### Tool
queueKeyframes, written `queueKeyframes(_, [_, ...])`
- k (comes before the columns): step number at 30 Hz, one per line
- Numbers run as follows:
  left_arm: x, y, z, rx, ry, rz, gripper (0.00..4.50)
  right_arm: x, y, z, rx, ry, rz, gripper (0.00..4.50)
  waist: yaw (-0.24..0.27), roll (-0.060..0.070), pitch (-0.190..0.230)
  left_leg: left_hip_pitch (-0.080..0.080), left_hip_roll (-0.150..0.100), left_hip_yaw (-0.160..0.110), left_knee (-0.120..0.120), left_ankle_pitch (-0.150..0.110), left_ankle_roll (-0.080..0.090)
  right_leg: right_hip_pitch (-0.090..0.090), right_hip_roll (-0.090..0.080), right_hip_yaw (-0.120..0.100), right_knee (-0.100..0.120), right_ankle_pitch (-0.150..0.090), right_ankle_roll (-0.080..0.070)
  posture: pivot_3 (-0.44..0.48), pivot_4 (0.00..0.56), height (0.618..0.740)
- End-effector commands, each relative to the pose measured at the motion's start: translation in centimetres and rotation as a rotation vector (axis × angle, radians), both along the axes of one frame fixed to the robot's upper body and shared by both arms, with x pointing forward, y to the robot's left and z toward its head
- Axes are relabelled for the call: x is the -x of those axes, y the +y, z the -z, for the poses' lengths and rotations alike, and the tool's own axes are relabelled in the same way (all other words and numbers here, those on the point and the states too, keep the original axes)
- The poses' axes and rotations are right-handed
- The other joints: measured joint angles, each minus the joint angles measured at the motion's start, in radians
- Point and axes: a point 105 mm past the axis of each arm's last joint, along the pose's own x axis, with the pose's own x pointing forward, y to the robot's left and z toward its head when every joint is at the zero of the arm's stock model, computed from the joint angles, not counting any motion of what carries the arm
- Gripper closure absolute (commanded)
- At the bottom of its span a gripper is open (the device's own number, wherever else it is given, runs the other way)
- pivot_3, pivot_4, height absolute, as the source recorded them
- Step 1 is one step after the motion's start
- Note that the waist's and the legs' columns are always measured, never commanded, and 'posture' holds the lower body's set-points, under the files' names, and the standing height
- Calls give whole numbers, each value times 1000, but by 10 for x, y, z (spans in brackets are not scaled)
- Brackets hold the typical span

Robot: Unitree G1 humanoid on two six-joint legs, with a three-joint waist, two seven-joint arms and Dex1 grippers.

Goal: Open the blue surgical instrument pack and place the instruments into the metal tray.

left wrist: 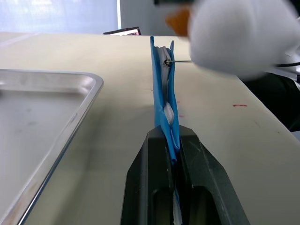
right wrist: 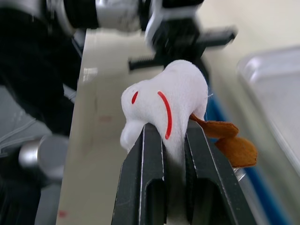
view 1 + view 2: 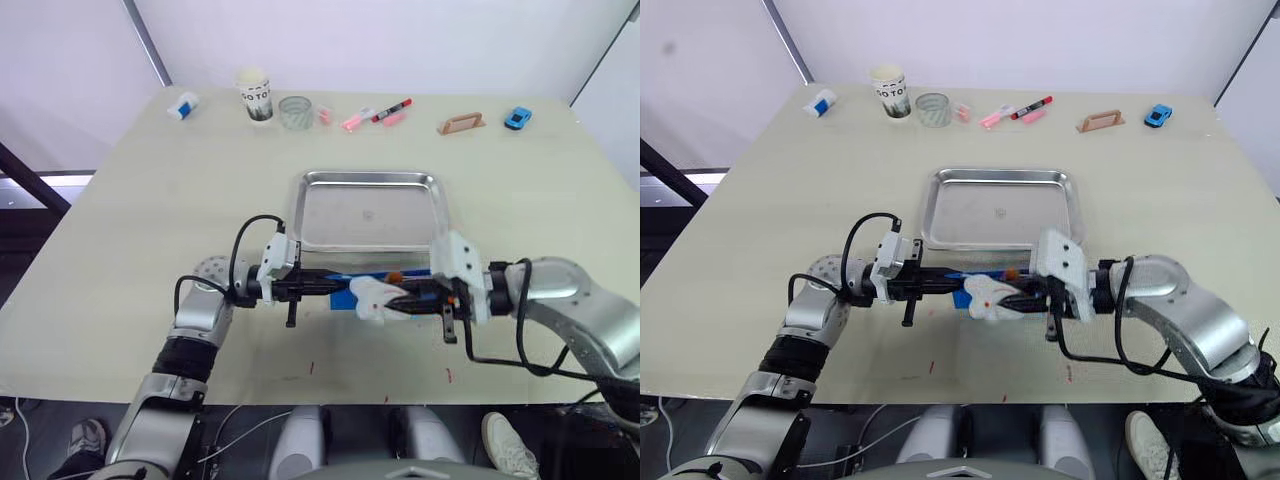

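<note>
Here, nearest me, my left gripper (image 3: 318, 289) is clamped on the left end of the blue surgical instrument pack (image 1: 164, 101), holding it on edge just above the table (image 3: 140, 200). My right gripper (image 2: 165, 140) pinches a small white plush charm (image 2: 164, 105) with orange felt tabs, which seems to hang from the zip pull at the pack's right end. The pack runs left to right between my two hands, its long axis parallel to the near rim of the metal tray (image 3: 368, 180), which lies just beyond it. The zip edge appears slightly parted. I judge the case light and floppy, so it will sag unless held by its seam; the charm is soft, and pulling it along the zip line looks the surest hold. The tray is empty. Cups (image 3: 256, 94) and marker pens (image 3: 390, 110) stand far back.
</note>
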Motion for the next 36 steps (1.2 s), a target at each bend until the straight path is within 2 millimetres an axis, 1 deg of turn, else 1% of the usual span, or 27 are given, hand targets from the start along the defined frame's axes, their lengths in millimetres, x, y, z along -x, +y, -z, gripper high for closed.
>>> queueKeyframes(1, [0,-5,5,-34,19,3,4500,5,3,-1,12,-52,-47,4042,2,0,0,0,0,0,0,0,0,0,0,0,0,0,0,0,150,740])
queueKeyframes(2, [0,-5,4,-34,18,5,4500,5,2,2,19,-45,-51,3601,3,0,0,0,0,0,0,0,0,0,0,0,0,0,0,0,150,740])
queueKeyframes(3, [0,-6,4,-38,16,11,4500,5,1,4,31,-54,-59,2892,3,0,0,0,0,0,0,0,0,0,0,0,0,0,0,0,150,740])
queueKeyframes(4, [0,-6,4,-43,13,15,4500,6,1,3,33,-59,-66,2774,3,0,0,0,0,0,0,0,0,0,0,0,0,0,0,0,150,740])
queueKeyframes(6, [0,-6,4,-48,9,20,4500,8,0,1,31,-64,-85,1855,3,0,0,0,0,-1,0,0,0,0,0,0,-1,0,0,0,150,740])
queueKeyframes(7, [1,-5,5,-53,4,24,4500,13,-1,-1,30,-56,-111,1516,3,0,0,0,0,-1,0,0,0,1,0,0,-1,0,0,0,150,740])
queueKeyframes(8, [1,-5,5,-56,1,27,4500,17,-3,-3,33,-43,-135,1026,3,0,0,0,0,-1,0,0,0,1,0,0,-1,0,0,0,150,740])
queueKeyframes(10, [1,-5,5,-57,-2,29,4500,21,-5,-5,30,-30,-157,447,2,0,0,0,0,-1,0,0,0,1,0,-1,-1,0,0,0,150,740])
queueKeyframes(14, [2,-4,4,-54,-11,36,4500,29,-7,-19,-33,3,-188,447,3,0,0,0,0,-1,0,0,0,1,0,-1,-1,0,0,0,150,740])
queueKeyframes(16, [2,-4,4,-53,-12,38,4500,30,-8,-27,-79,13,-175,447,3,0,0,0,0,-2,0,0,0,1,0,-1,-1,0,0,0,150,740])
queueKeyframes(18, [3,-4,3,-46,-15,41,4500,25,-14,-33,-97,-16,-133,447,3,0,0,0,0,-4,0,0,0,1,0,-1,-1,0,0,0,150,740])
queueKeyframes(20, [4,-3,3,-48,-24,47,4500,17,-25,-38,-108,-46,-63,447,3,0,0,0,0,-6,0,0,0,1,0,-1,-1,0,0,0,150,740])
queueKeyframes(21, [5,-2,2,-49,-28,49,4500,14,-31,-41,-114,-47,-36,199,3,0,0,0,0,-6,0,0,0,1,0,-1,-1,0,0,0,150,740])
queueKeyframes(23, [5,-1,2,-49,-35,49,4500,10,-42,-42,-107,-52,10,199,2,0,0,0,0,-6,0,0,0,1,0,-1,-1,0,0,0,150,740])
queueKeyframes(27, [5,-1,0,-41,-61,51,4500,-5,-56,-30,-68,-90,99,199,1,0,0,0,0,-6,0,0,0,1,0,-1,-1,0,0,0,150,740])
queueKeyframes(30, [7,0,1,-45,-64,60,4500,-18,-60,-17,-79,-109,131,199,0,0,0,0,0,-6,0,0,0,1,0,-1,-1,0,0,0,150,740])
queueKeyframes(33, [7,-1,-2,-46,-66,66,4500,-33,-63,7,-80,-115,126,199,1,0,0,0,0,-4,0,0,0,1,1,-1,-1,0,0,0,150,740])
queueKeyframes(36, [6,-2,-4,-45,-68,66,4500,-38,-65,16,-108,-92,111,199,2,0,1,0,0,-2,0,0,0,1,1,-1,-1,0,0,0,150,740])
